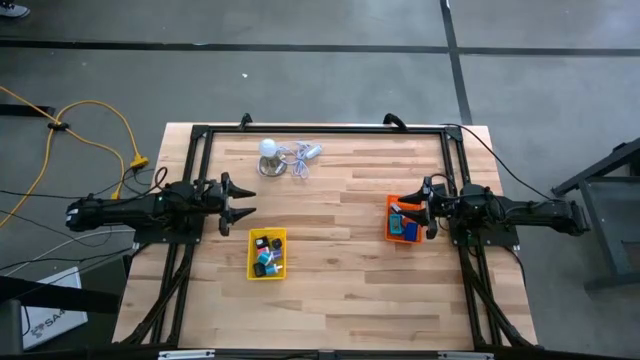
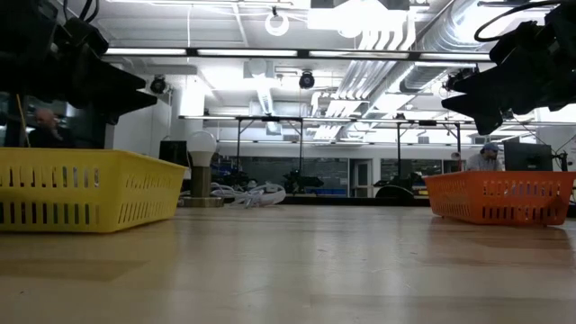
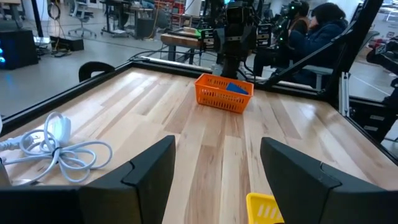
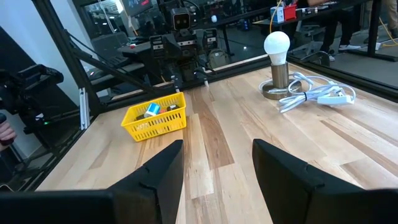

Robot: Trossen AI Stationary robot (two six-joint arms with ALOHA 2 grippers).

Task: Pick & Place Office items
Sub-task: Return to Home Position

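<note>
Sorting looks about done: every one of the small office items (image 1: 268, 256) you can see sits in 1 of the 2 trays, and only the lamp and its cord show on the bare boards of the table (image 1: 330, 300).

- Nearest is the yellow tray (image 1: 251, 268). It holds a small heap of black, blue, red and teal bits, too small to name.
- Just beyond it, the left gripper (image 1: 250, 200) hangs above the boards beside the tray. Its fingers are spread with nothing between them.
- Across the table, the orange tray (image 1: 389, 222) has blue pieces inside. The right gripper (image 1: 423, 210) hovers high over that tray's outer rim, also spread and empty.
- At the far edge stand the white lamp (image 1: 268, 150) and its coiled cord (image 1: 303, 158), well apart from both arms and both trays.
- Beyond the table, on the right arm's side, a person (image 3: 317, 25) sits at a bench, clear of the frame.

My read is that only parking both arms is left. Nothing blocks the left arm. For the right arm, you want to pull back without dipping, since the tray rim is directly underneath.
</note>
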